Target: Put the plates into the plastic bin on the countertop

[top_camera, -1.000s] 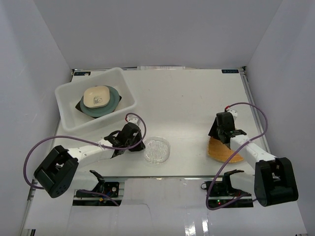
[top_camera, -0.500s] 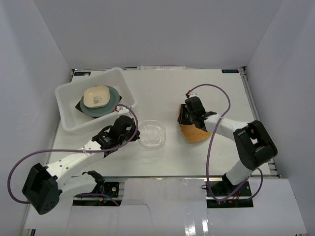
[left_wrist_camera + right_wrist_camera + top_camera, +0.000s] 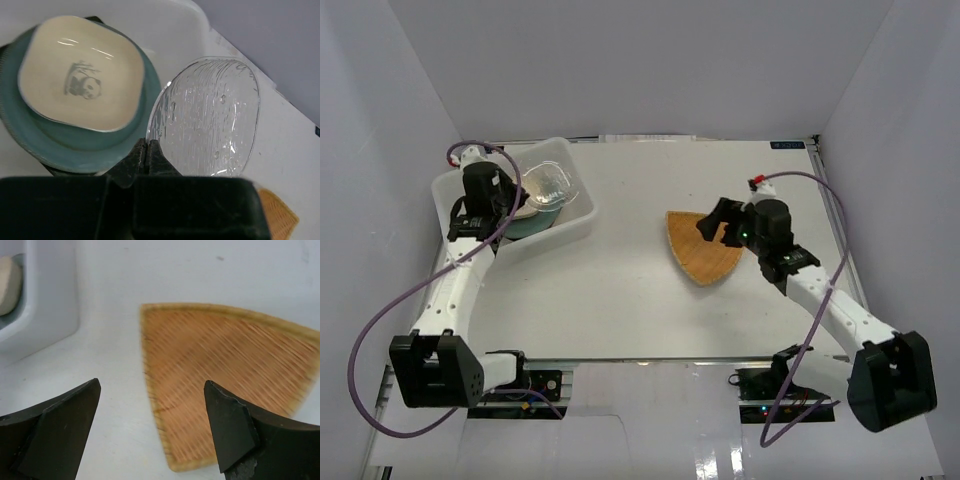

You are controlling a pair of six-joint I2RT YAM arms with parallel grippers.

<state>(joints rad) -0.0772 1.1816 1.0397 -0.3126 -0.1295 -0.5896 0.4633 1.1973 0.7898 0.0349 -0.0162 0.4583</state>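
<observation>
Plain white walls box in the white worktop [image 3: 640,300]: back wall [image 3: 640,60] at 12 o'clock, left wall [image 3: 370,150] at 9 o'clock, right wall [image 3: 910,150] at 3 o'clock. A metal rail [image 3: 832,215] lines the worktop's 3 o'clock edge. The light is soft and even.

Your right tool [image 3: 151,385] stood with its jaws spread wide, one dark finger at each lower corner and nothing gripped between them. Between and beyond the fingers [image 3: 55,425], the orange woven plate [image 3: 220,355] lay flat on the white surface [image 3: 150,270]. It was fan-shaped, its narrow end away from the tool, its weave a little blurred. At the upper left you had a wall of the plastic bin [image 3: 50,300], with a sliver of a cream dish [image 3: 9,285] showing past it at the frame's edge.
</observation>
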